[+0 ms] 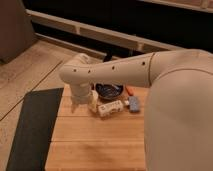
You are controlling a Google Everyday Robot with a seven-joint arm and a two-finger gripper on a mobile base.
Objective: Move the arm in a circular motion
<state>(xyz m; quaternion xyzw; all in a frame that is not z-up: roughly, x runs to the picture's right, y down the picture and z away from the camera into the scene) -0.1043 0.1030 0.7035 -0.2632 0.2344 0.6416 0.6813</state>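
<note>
Since the arm (125,70) is itself what is to move, bulky and stiff by the look, nothing needs grasping. It bends over the bench's (100,145) far left corner, where the gripper (78,104) hangs; that is partly open.

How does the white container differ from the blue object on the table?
The white container is larger and pale; the blue object is smaller and darker. The white container lies nearer the gripper, at the arm end over the far left of the wooden table; the blue object lies farther. Both rest on that table.
</note>
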